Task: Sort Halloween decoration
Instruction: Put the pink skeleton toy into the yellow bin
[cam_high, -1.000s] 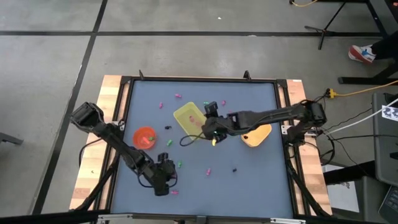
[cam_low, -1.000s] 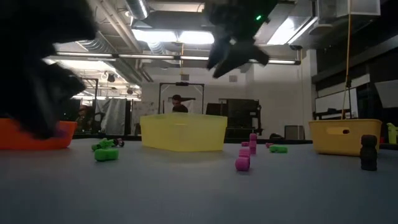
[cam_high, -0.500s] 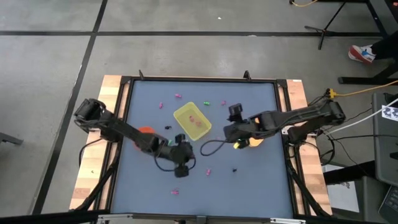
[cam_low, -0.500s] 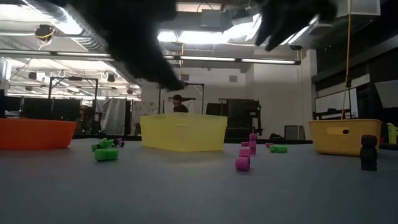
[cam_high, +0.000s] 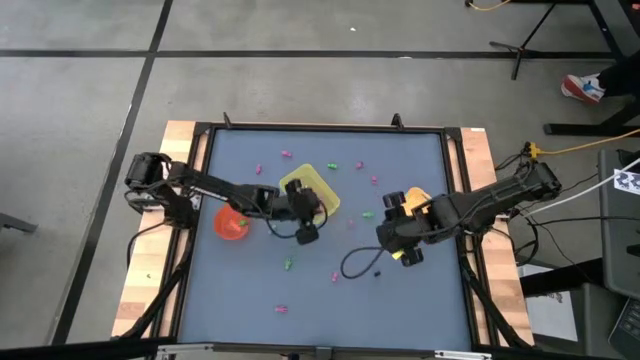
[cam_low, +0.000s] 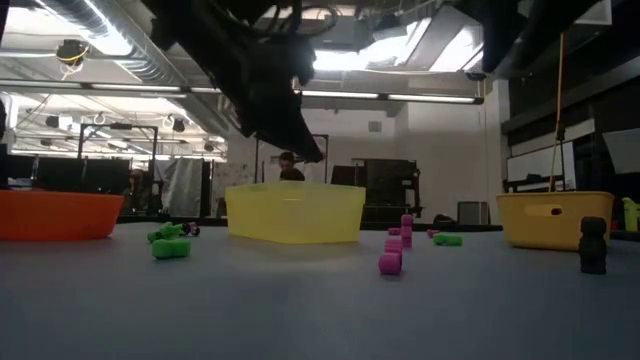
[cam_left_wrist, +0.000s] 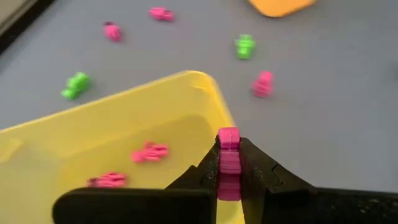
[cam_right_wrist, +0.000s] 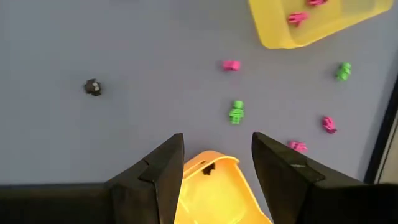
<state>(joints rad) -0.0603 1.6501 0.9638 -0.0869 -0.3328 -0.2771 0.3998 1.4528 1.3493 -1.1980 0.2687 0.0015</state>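
Note:
The Halloween decoration is many tiny pink, green and black trinkets scattered on the blue table. My left gripper (cam_high: 309, 209) hangs over the near rim of the yellow tray (cam_high: 322, 188), shut on one pink trinket (cam_left_wrist: 229, 163). Two more pink trinkets (cam_left_wrist: 149, 151) lie flat on the tray's floor. My right gripper (cam_right_wrist: 214, 163) is open and touches nothing. It stands above the left rim of the yellow-orange bowl (cam_right_wrist: 214, 196), with a green trinket (cam_right_wrist: 236, 112) and a pink one (cam_right_wrist: 231, 65) on the table beyond it. My left gripper pinches the pink trinket between its two fingertips (cam_left_wrist: 208, 168). The fingers come slanting down from above. The trinket's free end (cam_left_wrist: 229, 138) sticks out past the tips. It is lifted clear, over the yellow tray's rim (cam_left_wrist: 214, 102).
A red-orange round bowl (cam_high: 232, 222) sits left of the tray, under my left arm. A black trinket (cam_right_wrist: 93, 87) lies on the table near the right gripper. In the low view, green (cam_low: 170, 245), pink (cam_low: 390, 262) and black (cam_low: 593, 245) trinkets stand near the front. A person shows in the room behind.
My left gripper has swept from the table's near-left part toward the far edge and the right, ending over the yellow tray. My right gripper has left the tray and moved toward the right edge, to the yellow-orange bowl.

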